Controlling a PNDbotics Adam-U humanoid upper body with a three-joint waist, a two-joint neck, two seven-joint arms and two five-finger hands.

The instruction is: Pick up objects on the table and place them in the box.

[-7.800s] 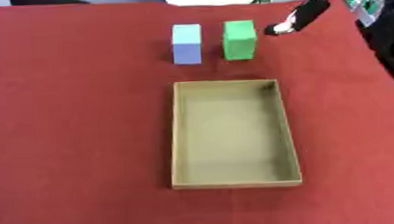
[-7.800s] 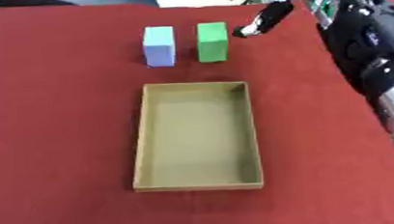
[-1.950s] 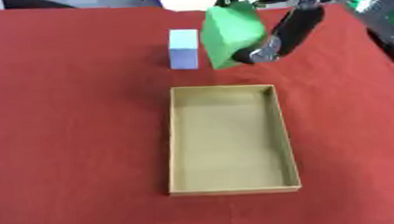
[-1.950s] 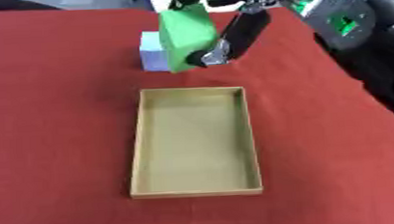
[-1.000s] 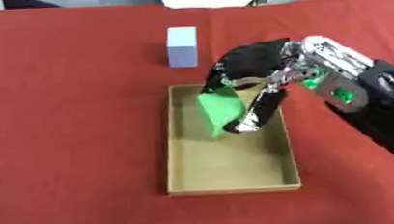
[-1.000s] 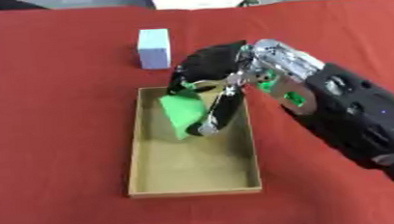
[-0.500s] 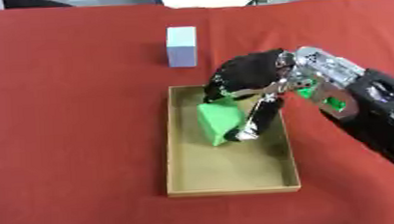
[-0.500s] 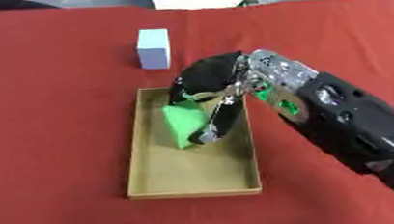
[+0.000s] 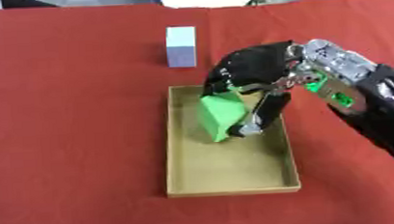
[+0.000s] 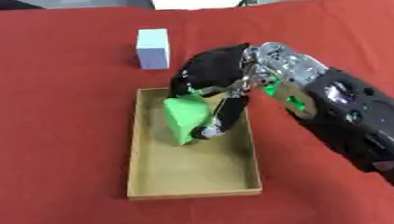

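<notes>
Right hand [image 9: 253, 74] reaching in from the right side, over the far half of the box [image 9: 181, 148], fingers and thumb curled round the green block [image 9: 222, 116]. Green block tilted, lower edge down inside the box near its left wall, upper part under the dark palm; whether touching the box floor, cannot tell. One long finger [image 9: 264, 115] running down the block's right face, ending near the box's middle.

Box tan, shallow, open-topped, lying lengthwise on the red bench [image 9: 66, 140], near half bare. Pale blue block [image 9: 181, 46] standing upright on the bench just beyond the box's far left corner, apart from both box and hand.

Left eye view: forearm cut off at the right edge, only part of the black casing seen. Right eye view: more of the forearm [image 10: 353, 120] shown, running down to the lower right corner, with silver wrist parts and a small green patch [image 10: 286, 101] on the casing. Otherwise same layout in both, shifted a little sideways.

No readable writing, labels or brand marks on blocks, box or arm. Left hand in neither view.
</notes>
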